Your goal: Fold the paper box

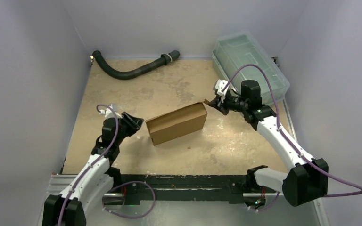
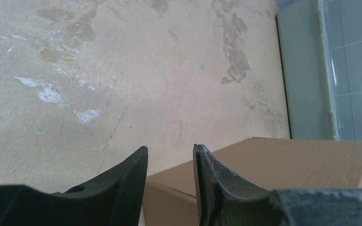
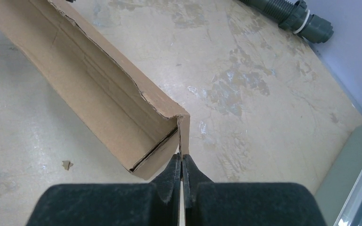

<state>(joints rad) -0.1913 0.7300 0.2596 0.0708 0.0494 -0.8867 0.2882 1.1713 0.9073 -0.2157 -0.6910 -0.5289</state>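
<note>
Looks down from high behind the near edge across the whole counter [image 1: 179, 89]. Peers close and low past left tool [image 2: 170, 149] and right tool [image 3: 181, 159], inward at the paper box [image 1: 176, 123], shared by all views.

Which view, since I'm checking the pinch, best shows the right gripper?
Right wrist: close up, the right gripper is shut on an end flap of the paper box. Top external shows it small; left wrist misses it.

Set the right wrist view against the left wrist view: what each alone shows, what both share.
Right wrist only: the right gripper, jaws shut on a flap edge of the paper box, its hollow inside, the dark hose. Left wrist only: the left gripper, jaws apart near the box's corner. Both: that box and the tan table.
</note>
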